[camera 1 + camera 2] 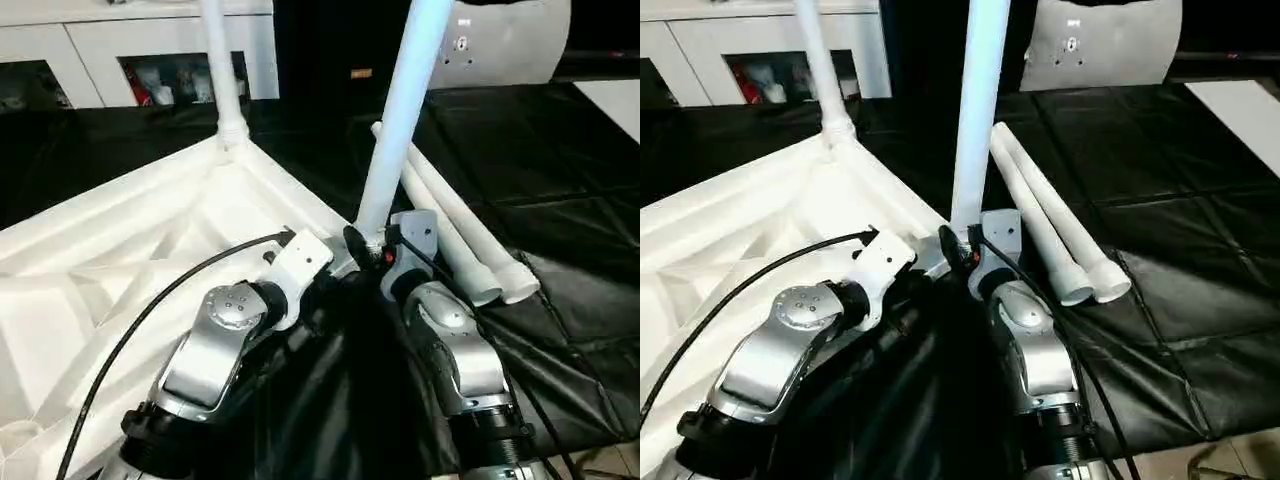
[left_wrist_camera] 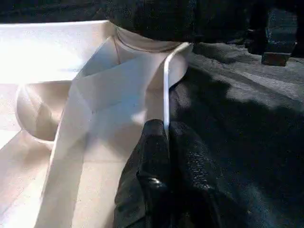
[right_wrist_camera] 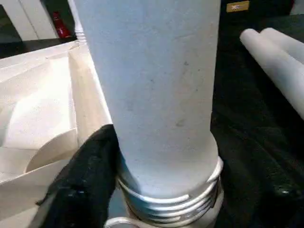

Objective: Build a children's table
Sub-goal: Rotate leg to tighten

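The white table top [image 1: 110,240] lies upside down, ribbed underside up, on a black cloth. One white leg [image 1: 222,70] stands upright in its far corner socket. A second leg [image 1: 400,120] stands tilted at the near corner, and its threaded end [image 3: 175,199] sits in the socket. My right gripper [image 1: 372,250] is around the base of this leg, with one black finger [image 3: 90,166] pressed against it. My left gripper [image 2: 164,133] is shut on the thin rim [image 2: 166,85] of the top, right beside that corner socket.
Two loose white legs [image 1: 460,230] lie side by side on the black cloth [image 1: 560,200] just right of my right arm. A white shelved cabinet [image 1: 150,50] stands at the back left, and a grey-white panel [image 1: 500,40] at the back right.
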{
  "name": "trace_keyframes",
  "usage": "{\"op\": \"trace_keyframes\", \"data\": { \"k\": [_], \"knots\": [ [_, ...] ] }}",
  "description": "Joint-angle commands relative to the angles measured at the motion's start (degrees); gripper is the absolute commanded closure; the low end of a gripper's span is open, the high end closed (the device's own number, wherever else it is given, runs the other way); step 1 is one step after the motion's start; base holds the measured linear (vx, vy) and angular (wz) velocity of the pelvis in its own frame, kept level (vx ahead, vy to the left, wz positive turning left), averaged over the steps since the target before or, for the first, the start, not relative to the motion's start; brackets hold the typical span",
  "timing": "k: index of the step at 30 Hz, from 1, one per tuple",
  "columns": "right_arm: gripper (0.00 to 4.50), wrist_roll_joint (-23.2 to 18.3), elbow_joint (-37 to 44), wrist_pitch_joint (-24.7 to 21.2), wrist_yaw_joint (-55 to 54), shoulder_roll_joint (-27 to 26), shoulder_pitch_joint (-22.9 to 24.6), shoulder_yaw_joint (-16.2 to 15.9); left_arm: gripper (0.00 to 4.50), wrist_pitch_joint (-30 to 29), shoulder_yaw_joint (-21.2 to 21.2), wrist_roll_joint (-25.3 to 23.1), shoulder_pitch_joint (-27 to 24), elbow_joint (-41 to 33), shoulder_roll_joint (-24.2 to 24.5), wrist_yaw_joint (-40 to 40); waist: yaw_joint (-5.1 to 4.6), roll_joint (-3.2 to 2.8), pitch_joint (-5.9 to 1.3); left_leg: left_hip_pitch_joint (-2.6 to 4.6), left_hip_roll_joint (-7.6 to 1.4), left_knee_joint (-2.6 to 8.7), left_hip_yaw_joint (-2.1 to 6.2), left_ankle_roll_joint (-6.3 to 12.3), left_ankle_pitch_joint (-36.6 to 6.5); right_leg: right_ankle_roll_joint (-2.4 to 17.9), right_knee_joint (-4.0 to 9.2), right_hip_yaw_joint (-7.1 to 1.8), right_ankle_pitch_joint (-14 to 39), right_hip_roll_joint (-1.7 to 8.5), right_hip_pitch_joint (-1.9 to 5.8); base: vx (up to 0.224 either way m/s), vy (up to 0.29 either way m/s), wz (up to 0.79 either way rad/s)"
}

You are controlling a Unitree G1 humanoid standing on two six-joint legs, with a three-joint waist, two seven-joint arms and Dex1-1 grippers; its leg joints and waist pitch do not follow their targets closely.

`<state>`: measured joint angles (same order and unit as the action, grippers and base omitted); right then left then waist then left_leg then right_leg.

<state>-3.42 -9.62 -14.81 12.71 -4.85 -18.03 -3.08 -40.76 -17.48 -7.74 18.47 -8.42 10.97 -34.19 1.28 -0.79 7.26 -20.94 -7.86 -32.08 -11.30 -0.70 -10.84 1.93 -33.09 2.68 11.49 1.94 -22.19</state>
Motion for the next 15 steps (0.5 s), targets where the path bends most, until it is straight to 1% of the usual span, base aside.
{"op": "trace_keyframes", "data": {
  "k": [1,2,3,4,5,6,7,8,9,10,11,12,13,14,15],
  "knots": [
    [1.08,-0.9,-3.4,-1.7,3.2,-0.5,1.4,-3.8,4.50,0.7,-1.9,-1.0,-0.1,1.1,1.3,-1.0,0.17,0.06,-2.36,0.38,-5.90,4.29,3.27,2.71,-12.3,9.3,4.59,-4.38,16.3,7.63,1.44,0.000,0.000,0.00],
    [0.99,-0.9,-3.4,-1.6,3.3,-0.4,1.4,-3.7,4.50,0.8,-1.9,-1.0,-0.1,1.2,1.6,-1.2,0.18,0.14,-2.68,0.39,-5.90,4.20,3.27,2.82,-11.5,9.5,4.48,-4.32,15.5,7.62,1.66,0.000,0.000,0.00],
    [0.82,-1.1,-2.8,-1.0,4.2,0.5,1.5,-3.2,4.50,1.5,-1.7,-0.6,-0.3,1.1,3.3,-2.5,0.23,0.02,-2.67,0.46,-6.01,4.14,3.15,2.99,-10.4,9.9,4.37,-4.31,13.9,7.54,1.56,0.000,0.000,0.00],
    [0.70,-1.5,-2.4,-0.7,4.5,1.0,1.6,-2.9,4.50,1.8,-1.6,-0.3,-0.4,1.2,4.0,-3.0,0.28,0.03,-2.79,0.40,-5.92,4.04,3.07,3.36,-9.3,10.2,4.15,-4.23,12.2,7.40,1.72,0.000,0.000,0.00],
    [0.64,-1.7,-1.6,0.4,5.4,2.2,1.8,-2.2,4.50,2.9,-1.4,0.1,-0.5,1.5,5.2,-4.0,0.43,-0.13,-3.07,0.29,-5.96,3.86,3.10,3.79,-7.8,10.6,3.86,-4.11,9.6,7.43,1.87,0.000,0.000,0.00],
    [0.56,-2.5,-0.7,1.1,6.7,3.3,2.1,-1.4,4.50,4.0,-1.1,0.5,-0.6,1.9,6.3,-4.8,0.34,0.00,-3.31,0.21,-5.91,3.72,3.03,4.02,-6.9,11.0,3.55,-4.05,7.8,7.34,2.06,0.000,0.000,0.00],
    [0.42,-3.4,0.2,1.5,8.0,4.2,2.3,-0.8,4.50,4.5,-0.8,0.8,-0.6,2.3,6.9,-5.5,0.53,-0.09,-3.46,0.24,-5.90,3.49,2.97,4.83,-5.2,11.6,3.27,-4.00,4.5,7.31,2.19,0.000,0.000,0.00],
    [0.42,-4.9,2.3,2.2,12.0,6.7,3.0,-0.5,4.50,6.4,-0.6,1.4,-0.6,3.1,8.5,-7.4,0.62,-0.16,-3.66,0.22,-5.85,3.23,2.85,5.79,-3.6,12.3,2.85,-3.94,0.5,7.18,2.22,0.000,0.000,0.00],
    [0.29,-5.5,3.6,2.2,14.7,8.3,3.4,-0.8,4.50,7.1,-0.4,1.8,-0.5,3.6,9.2,-8.2,0.67,-0.11,-3.68,0.15,-5.81,3.16,2.85,6.34,-3.1,12.5,2.68,-3.87,-1.0,7.11,2.32,0.000,0.000,0.00],
    [0.29,-5.7,4.1,2.2,15.7,8.9,3.6,-0.9,4.50,7.3,-0.4,2.0,-0.5,3.9,9.4,-8.5,0.68,-0.11,-3.76,0.12,-5.85,3.10,2.82,6.79,-2.6,12.8,2.53,-3.83,-2.2,7.13,2.40,0.000,0.000,0.00],
    [0.20,-6.1,5.0,2.2,17.7,10.1,4.0,-1.3,4.50,7.8,-0.3,2.3,-0.5,4.3,9.9,-9.0,0.70,-0.09,-3.75,0.05,-5.89,3.02,2.82,7.53,-2.3,13.2,2.35,-3.72,-3.3,7.13,2.46,0.000,0.000,0.00],
    [0.06,-6.4,6.0,1.2,19.8,11.8,4.4,-1.6,4.50,9.0,-0.5,2.6,-0.3,5.0,10.8,-10.1,0.79,-0.28,-3.69,0.07,-5.84,2.94,2.82,7.99,-2.6,13.4,2.43,-3.63,-2.9,7.12,2.46,0.000,0.000,0.00],
    [0.06,-7.1,7.0,0.2,22.1,13.3,4.7,-1.8,4.50,10.1,-0.7,2.8,-0.1,5.7,11.7,-11.2,0.88,-0.14,-3.71,0.14,-5.88,2.97,2.87,8.17,-3.5,13.2,2.71,-3.57,-1.1,7.12,2.63,0.000,0.000,0.00],
    [0.02,-7.9,7.9,-0.5,24.7,15.0,4.9,-2.3,4.50,11.7,-1.1,3.1,0.1,6.3,12.5,-12.5,0.84,-0.16,-3.63,0.15,-5.94,3.03,2.88,8.09,-4.2,13.4,2.78,-3.53,0.5,7.11,2.49,0.000,0.000,0.00],
    [0.02,-8.5,8.9,-0.9,27.5,16.9,5.1,-2.9,4.50,13.1,-1.3,3.6,0.3,6.8,13.3,-14.1,0.87,-0.14,-3.64,0.14,-5.95,3.02,2.91,7.99,-4.4,13.3,2.84,-3.51,1.3,7.16,2.60,0.000,0.000,0.00]
  ]
}}
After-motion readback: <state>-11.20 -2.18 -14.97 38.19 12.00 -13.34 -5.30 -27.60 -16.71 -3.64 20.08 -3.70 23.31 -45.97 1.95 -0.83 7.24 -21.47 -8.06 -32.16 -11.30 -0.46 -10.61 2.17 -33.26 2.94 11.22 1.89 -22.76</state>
